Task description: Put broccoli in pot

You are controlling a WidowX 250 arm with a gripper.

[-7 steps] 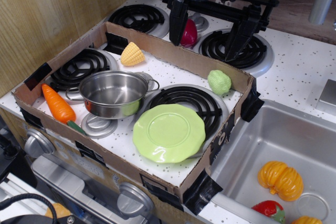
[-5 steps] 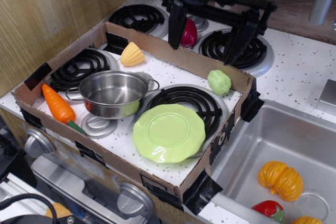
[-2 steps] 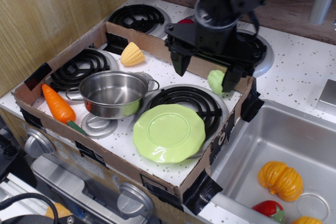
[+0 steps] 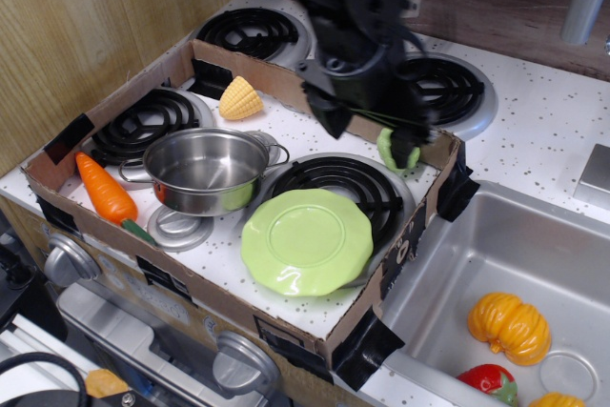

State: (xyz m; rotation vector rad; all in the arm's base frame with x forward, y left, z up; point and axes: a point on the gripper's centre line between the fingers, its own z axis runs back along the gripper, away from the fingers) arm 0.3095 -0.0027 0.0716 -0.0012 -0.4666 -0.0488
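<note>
The broccoli (image 4: 387, 147) is a small light green lump at the back right corner of the cardboard box, beside the front right burner. The pot (image 4: 205, 171) is a shiny steel saucepan standing upright and empty at the box's left middle. My gripper (image 4: 370, 135) is motion-blurred and hangs low over the box's back wall, jaws spread wide. Its right fingertip (image 4: 407, 152) overlaps the broccoli's right side; its left fingertip (image 4: 334, 119) is well to the broccoli's left. Nothing is held.
A flat light green plate (image 4: 307, 240) lies in front of the broccoli. A corn piece (image 4: 239, 99) and a carrot (image 4: 105, 190) are in the cardboard box (image 4: 315, 326). The sink (image 4: 534, 245) at right holds an orange-yellow vegetable (image 4: 508, 326) and a red one (image 4: 489, 380).
My gripper has come forward and down from above the back burners to the box's back wall, and its right finger has reached the broccoli. Broccoli and pot have not moved.
</note>
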